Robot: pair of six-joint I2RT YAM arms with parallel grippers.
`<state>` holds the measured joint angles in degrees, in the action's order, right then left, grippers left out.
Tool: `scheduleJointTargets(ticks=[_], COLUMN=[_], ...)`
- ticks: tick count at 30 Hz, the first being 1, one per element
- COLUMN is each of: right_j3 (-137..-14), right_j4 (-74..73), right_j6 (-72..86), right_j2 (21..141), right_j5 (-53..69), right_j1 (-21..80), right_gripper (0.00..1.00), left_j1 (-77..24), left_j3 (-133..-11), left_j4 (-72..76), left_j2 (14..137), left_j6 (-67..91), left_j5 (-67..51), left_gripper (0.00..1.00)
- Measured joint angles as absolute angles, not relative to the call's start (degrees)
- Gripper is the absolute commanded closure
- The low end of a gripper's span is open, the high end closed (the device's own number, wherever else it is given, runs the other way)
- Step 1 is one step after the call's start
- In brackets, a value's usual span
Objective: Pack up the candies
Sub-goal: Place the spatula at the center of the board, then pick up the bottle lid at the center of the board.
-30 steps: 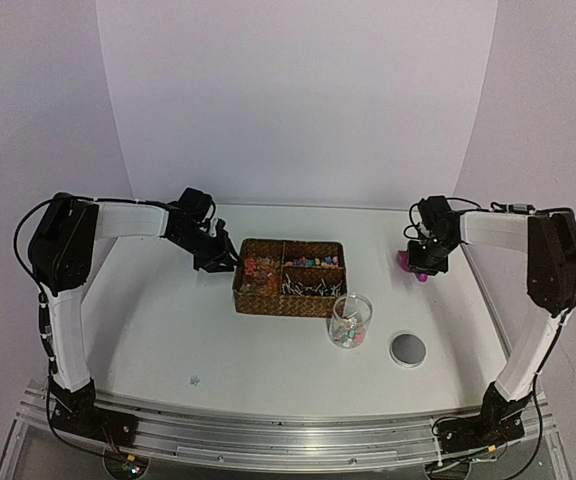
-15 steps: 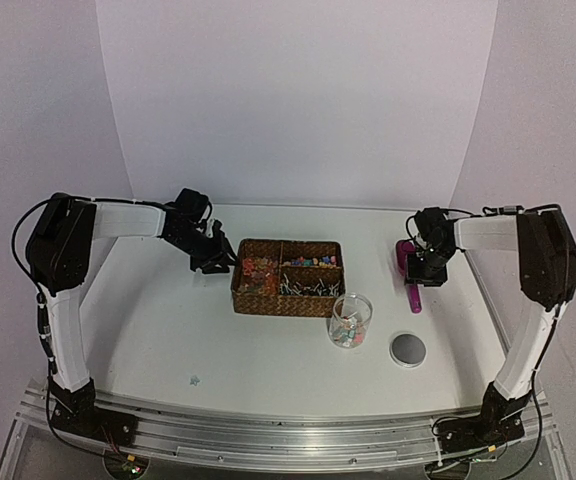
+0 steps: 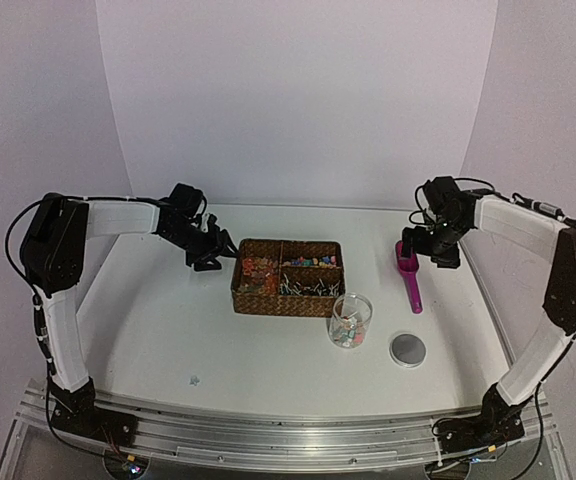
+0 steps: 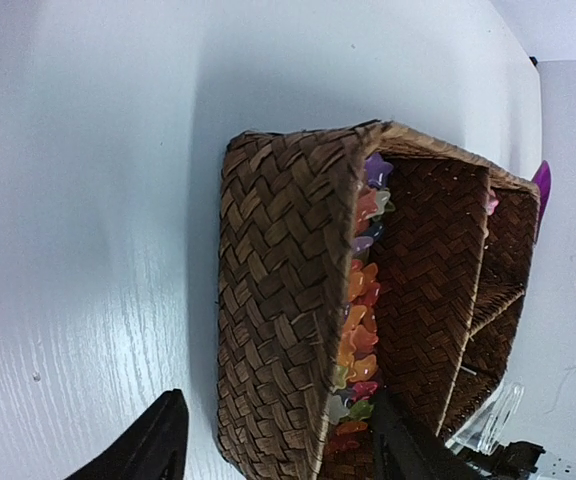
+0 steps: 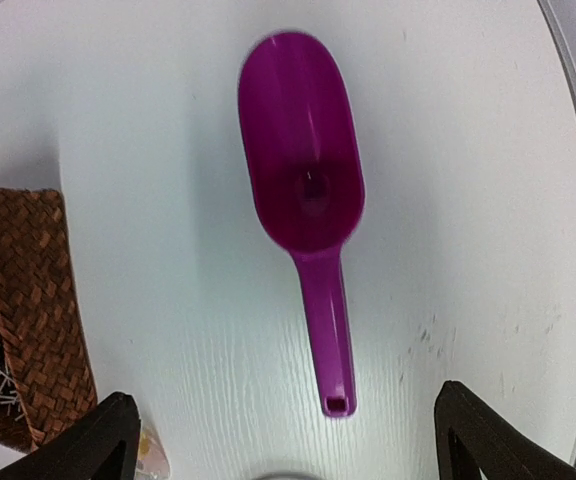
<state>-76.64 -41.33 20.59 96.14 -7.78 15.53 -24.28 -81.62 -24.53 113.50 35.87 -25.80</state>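
Candies [image 3: 313, 262]: many small rounded sweets in mixed pink, orange, white and pale blue. Each is only a dot of colour from above and far smaller than the bowl of the scoop [image 3: 409, 277].
Where the candies are: one lot fills the back right compartment of the basket [image 3: 268, 303]. Another lot sits in the lower part of the jar [image 3: 350, 305].
Basket: brown, woven and rectangular, standing in the middle of the table [image 3: 168, 330]. It has one long compartment on the left and two smaller ones on the right.
Left compartment: orange, pink and purple sweets [image 4: 358, 330] are piled along its wall.
Front right compartment: lollipops [image 3: 303, 286] with thin white sticks lie in a tangle.
Jar: clear and upright with its mouth open, just beside the front right corner of the basket. Whether the two touch cannot be told.
Lid [image 3: 407, 348]: a round grey disc lying flat on the table, to the front right of the jar and apart from it.
Scoop: magenta, lying flat on the table to the right of the basket. Its hollow faces up, its bowl points to the back and its handle points to the near edge.
Left gripper [image 4: 278, 420]: it hangs low at the left end of the basket. Its fingers are spread apart and hold nothing.
Right gripper [image 5: 286, 400]: it hangs above the scoop. Its fingers are spread wide to either side of the handle, clear of it and holding nothing.
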Motion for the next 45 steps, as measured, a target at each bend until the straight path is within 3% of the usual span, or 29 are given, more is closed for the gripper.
scheduleJointTargets(ticks=[3, 9, 21, 29, 45], right_j3=[-73.57, -64.29, -50.42, -50.09, -44.99], right_j4=[-46.3, -52.55, -46.9, -42.04, -38.45], right_j6=[27.01, 37.32, 46.19, 46.35, 47.84], right_j2=[95.22, 95.19, 88.43, 88.06, 89.69], right_j5=[-10.37, -11.03, -7.75, -7.6, -9.33], right_j1=[19.41, 28.5, 31.17, 32.54, 33.8], right_gripper=[0.02, 0.02, 0.02, 0.02, 0.14], left_j1=[-24.18, -24.16, -24.16, -24.16, -24.16], left_j3=[-81.58, -80.66, -79.49, -79.26, -78.25], left_j4=[-24.49, -24.02, -23.65, -23.33, -22.83], left_j2=[112.32, 111.24, 110.63, 110.48, 110.19], left_j6=[35.63, 35.63, 34.76, 34.72, 34.69], left_j5=[-25.93, -26.36, -26.87, -26.89, -27.11], left_gripper=[0.15, 0.03, 0.02, 0.02, 0.02])
